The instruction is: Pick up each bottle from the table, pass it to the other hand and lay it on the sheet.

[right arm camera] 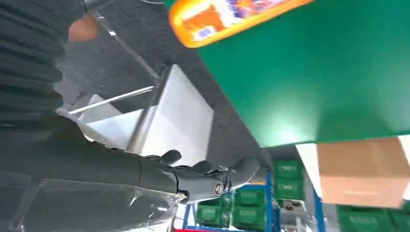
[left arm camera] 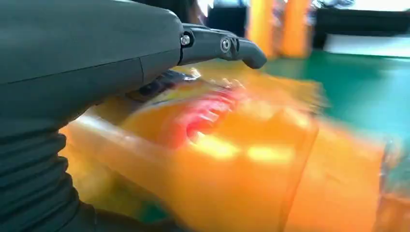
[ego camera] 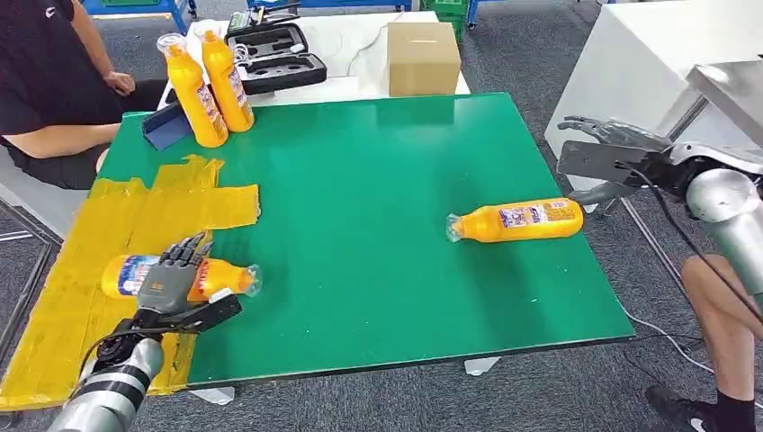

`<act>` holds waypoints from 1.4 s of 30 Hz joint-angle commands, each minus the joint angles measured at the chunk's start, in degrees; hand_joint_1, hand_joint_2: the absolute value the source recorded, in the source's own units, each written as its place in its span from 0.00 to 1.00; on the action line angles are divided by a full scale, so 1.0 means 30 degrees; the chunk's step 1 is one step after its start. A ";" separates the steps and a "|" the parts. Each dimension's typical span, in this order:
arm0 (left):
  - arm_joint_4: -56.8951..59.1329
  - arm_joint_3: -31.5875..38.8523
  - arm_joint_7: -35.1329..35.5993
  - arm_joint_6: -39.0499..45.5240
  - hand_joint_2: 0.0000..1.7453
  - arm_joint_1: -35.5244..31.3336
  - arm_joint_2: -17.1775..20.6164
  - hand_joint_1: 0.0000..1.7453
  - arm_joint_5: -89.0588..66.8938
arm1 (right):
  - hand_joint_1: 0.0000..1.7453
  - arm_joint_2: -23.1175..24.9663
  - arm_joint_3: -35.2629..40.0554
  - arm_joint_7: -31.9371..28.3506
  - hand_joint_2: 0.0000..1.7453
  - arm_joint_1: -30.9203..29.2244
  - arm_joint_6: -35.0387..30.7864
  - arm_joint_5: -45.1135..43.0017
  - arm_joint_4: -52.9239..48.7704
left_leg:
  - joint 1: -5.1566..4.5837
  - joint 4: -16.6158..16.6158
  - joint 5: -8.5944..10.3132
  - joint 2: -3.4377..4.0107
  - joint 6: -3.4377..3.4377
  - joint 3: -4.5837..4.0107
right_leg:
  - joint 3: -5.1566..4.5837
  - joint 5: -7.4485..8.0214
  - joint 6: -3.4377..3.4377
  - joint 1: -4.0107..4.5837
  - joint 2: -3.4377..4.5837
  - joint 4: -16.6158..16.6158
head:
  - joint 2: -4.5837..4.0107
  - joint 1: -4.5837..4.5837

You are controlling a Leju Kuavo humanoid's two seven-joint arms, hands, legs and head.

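Item 1. Left hand (ego camera: 173,281), dark grey and many-fingered: moves open above the middle of an orange plastic bottle with a printed label (ego camera: 121,274), fingers held out over it. They are not gripping it. The bottle lies on its side under the hand, on the yellow taped sheet (ego camera: 67,319) at the green table's (ego camera: 360,270) near left corner, so this one looks to be at the laying-down stage. Long axis runs across the table; clear cap end pokes out beyond the fingers toward the table's middle, base toward the outer edge.

Item 2. Second orange bottle, lying flat (ego camera: 517,220): well away from the left hand, nearer the right hand, on bare green. Likely next for pickup. Long axis across the table, cap toward the centre, base toward the right hand.

Item 3. Right hand (ego camera: 612,153): hovers off the table's right edge, fingers spread, holding nothing, probably waiting its turn.

Item 4. Two upright orange bottles (ego camera: 211,85): far beyond the left hand, touching each other, caps up, near a seated person's arm (ego camera: 63,135).
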 commanded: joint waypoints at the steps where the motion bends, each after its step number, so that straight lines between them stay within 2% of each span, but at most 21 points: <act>1: -0.5387 -0.0038 -0.2616 -0.5298 0.00 0.2188 -0.0929 0.00 0.7063 | 0.00 -0.0065 0.3527 -0.0677 1.00 -0.0283 -0.1168 0.0769 0.2723 | 0.0021 0.0009 -0.0070 0.0091 -0.0014 0.0018 | 0.0014 -0.0017 -0.0029 0.0025 0.0082 -0.0041 | 0.0000 0.0007; 2: -0.5854 -0.0237 -0.2560 -0.5672 0.00 0.2214 -0.0881 0.00 0.7628 | 0.00 0.0461 0.3660 -0.0941 1.00 -0.0320 -0.1409 0.1148 0.3599 | -0.0007 0.0002 -0.0046 0.0043 -0.0002 0.0024 | 0.0030 -0.0017 -0.0008 0.0002 0.0036 -0.0035 | 0.0000 0.0007; 7: -0.6198 -0.0495 -0.2488 -0.6455 0.00 0.1456 -0.1010 0.00 0.9566 | 0.00 0.3273 0.4210 -0.1713 1.00 -0.0808 -0.2216 0.2661 0.8079 | 0.0004 0.0002 -0.0055 0.0103 -0.0010 -0.0066 | -0.0071 0.0005 -0.0020 0.0020 0.0083 -0.0057 | 0.0000 0.0007; 9: -0.6031 -0.0519 -0.2522 -0.6637 0.00 0.1282 -0.1024 0.00 0.9862 | 0.00 0.3662 0.4244 -0.1878 1.00 -0.0887 -0.2331 0.2777 0.8711 | -0.0018 0.0001 -0.0028 0.0097 0.0004 -0.0155 | -0.0169 0.0016 0.0005 -0.0003 0.0076 -0.0029 | 0.0000 0.0015; 12: -0.5721 -0.0554 -0.2638 -0.6571 0.00 0.1183 -0.1013 0.00 1.0021 | 0.00 0.3864 0.4288 -0.2033 1.00 -0.1052 -0.2391 0.2977 0.9206 | -0.0012 0.0014 -0.0061 0.0157 -0.0019 -0.0142 | -0.0184 0.0004 -0.0009 0.0005 0.0117 -0.0016 | 0.0000 -0.0007; 17: -0.6169 -0.0156 -0.3350 -0.7534 0.00 0.0958 -0.1358 0.00 1.1976 | 0.00 0.5979 0.4011 -0.2197 1.00 -0.1573 -0.3347 0.4011 1.1710 | -0.0012 0.0026 -0.0054 0.0181 0.0000 -0.0190 | -0.0230 0.0002 0.0007 0.0004 0.0132 -0.0002 | 0.0000 0.0000; 21: -0.6490 -0.0195 -0.3226 -0.7630 0.00 0.0862 -0.1377 0.00 1.2089 | 0.00 0.6728 0.3999 -0.2238 1.00 -0.1892 -0.3671 0.4291 1.2461 | -0.0003 0.0043 -0.0062 0.0228 -0.0006 -0.0231 | -0.0278 0.0004 0.0002 0.0012 0.0169 0.0021 | 0.0000 0.0008; 24: -0.6049 -0.0324 -0.3191 -0.7747 0.00 0.0365 -0.1460 0.00 1.2245 | 0.00 0.7988 0.3938 -0.2569 1.00 -0.2581 -0.3816 0.5068 1.4288 | -0.0020 0.0034 -0.0032 0.0186 0.0003 -0.0268 | -0.0317 0.0010 0.0013 -0.0008 0.0126 0.0025 | 0.0000 0.0007; 27: -0.5656 -0.0420 -0.3152 -0.7759 0.00 0.0073 -0.1550 0.00 1.2359 | 0.00 0.8507 0.4229 -0.2597 1.00 -0.2875 -0.3481 0.5566 1.5054 | -0.0029 0.0023 -0.0013 0.0160 0.0010 -0.0296 | -0.0337 0.0013 0.0025 -0.0017 0.0107 0.0024 | 0.0000 0.0007; 42: -0.5148 -0.0308 -0.3201 -0.7833 0.00 -0.0300 -0.1708 0.00 1.2836 | 0.00 0.8956 0.5001 -0.2273 1.00 -0.3371 -0.2836 0.6758 1.6563 | -0.0035 0.0035 -0.0017 0.0133 0.0009 -0.0304 | -0.0343 -0.0003 0.0024 -0.0022 0.0078 0.0036 | 0.0000 -0.0007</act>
